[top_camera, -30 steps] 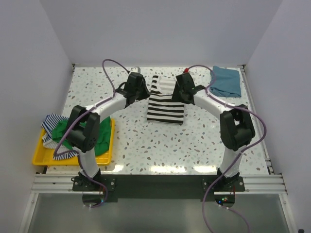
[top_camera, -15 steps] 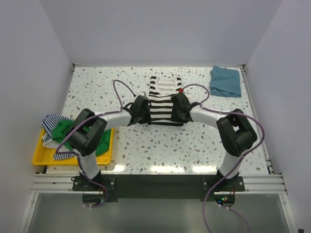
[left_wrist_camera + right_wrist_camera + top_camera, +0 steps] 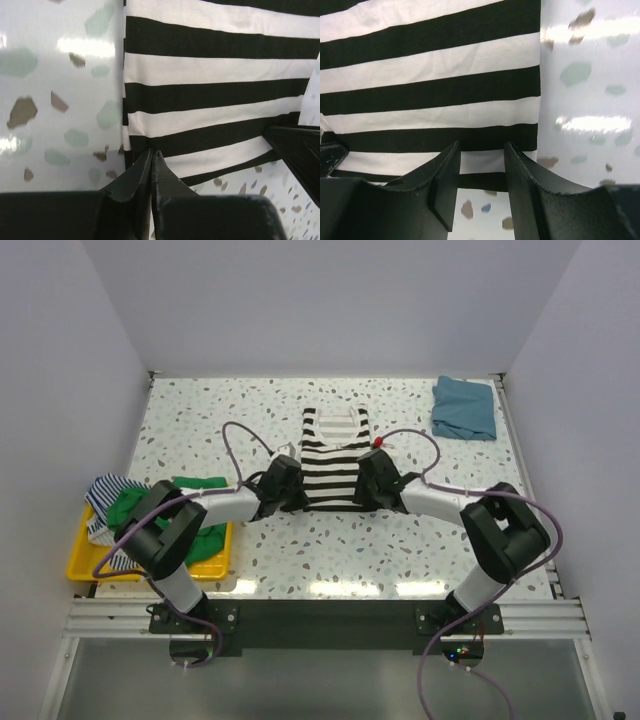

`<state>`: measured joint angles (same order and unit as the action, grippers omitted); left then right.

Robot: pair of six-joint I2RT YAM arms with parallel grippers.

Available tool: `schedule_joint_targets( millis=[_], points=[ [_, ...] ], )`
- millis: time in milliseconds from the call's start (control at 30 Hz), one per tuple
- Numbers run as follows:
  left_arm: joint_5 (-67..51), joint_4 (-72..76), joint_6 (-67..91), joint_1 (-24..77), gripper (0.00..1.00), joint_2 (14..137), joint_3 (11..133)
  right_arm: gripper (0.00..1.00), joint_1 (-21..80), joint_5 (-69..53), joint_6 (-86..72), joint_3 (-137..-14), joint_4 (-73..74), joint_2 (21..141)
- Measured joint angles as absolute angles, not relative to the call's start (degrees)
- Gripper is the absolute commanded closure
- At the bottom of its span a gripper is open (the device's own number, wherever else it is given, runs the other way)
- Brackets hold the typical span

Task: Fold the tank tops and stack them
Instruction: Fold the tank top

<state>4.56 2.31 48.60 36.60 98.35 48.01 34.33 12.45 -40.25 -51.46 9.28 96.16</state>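
Tank tops number four: one black-and-white striped top (image 3: 333, 455) spread mid-counter (image 3: 200, 430), one teal top (image 3: 464, 408) folded at the upper right, and a green top (image 3: 130, 508) and a thin blue-striped top (image 3: 100, 490) heaped in one yellow tray (image 3: 80, 565) at the left. The striped top's long axis runs up and down the frame, straps uppermost, hem toward the two arms. The left fingers (image 3: 142, 167) are pinched together on the hem's left corner, while the right fingers (image 3: 447, 170) stand apart astride its right corner.

Matt cloth tank top (image 3: 331, 462) — glossy table (image 3: 200, 420)
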Motion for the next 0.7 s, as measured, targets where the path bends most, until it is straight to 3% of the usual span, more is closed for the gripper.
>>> schedule_joint_targets(
  millis=[267,367,467,567,700],
  points=[
    [3.1,2.3,49.9,39.5,0.93,86.1,35.1,0.55,43.2,12.5,-45.1,-41.3,7.7,87.1],
    [2.9,0.3,50.0,41.1,0.87,82.5,32.7,0.52,45.7,12.4,-47.0,-39.0,8.3,84.3],
    [2.1,-3.1,50.0,42.3,0.78,79.2,31.6,0.43,46.3,12.3,-48.4,-38.3,10.8,82.0],
    [2.7,-8.7,49.8,42.4,0.59,75.7,31.6,0.35,46.2,12.8,-48.8,-38.6,16.5,79.3],
    [4.3,-16.2,50.0,42.4,0.48,69.6,31.6,0.35,46.1,14.1,-48.9,-39.7,23.3,73.3]
  ],
)
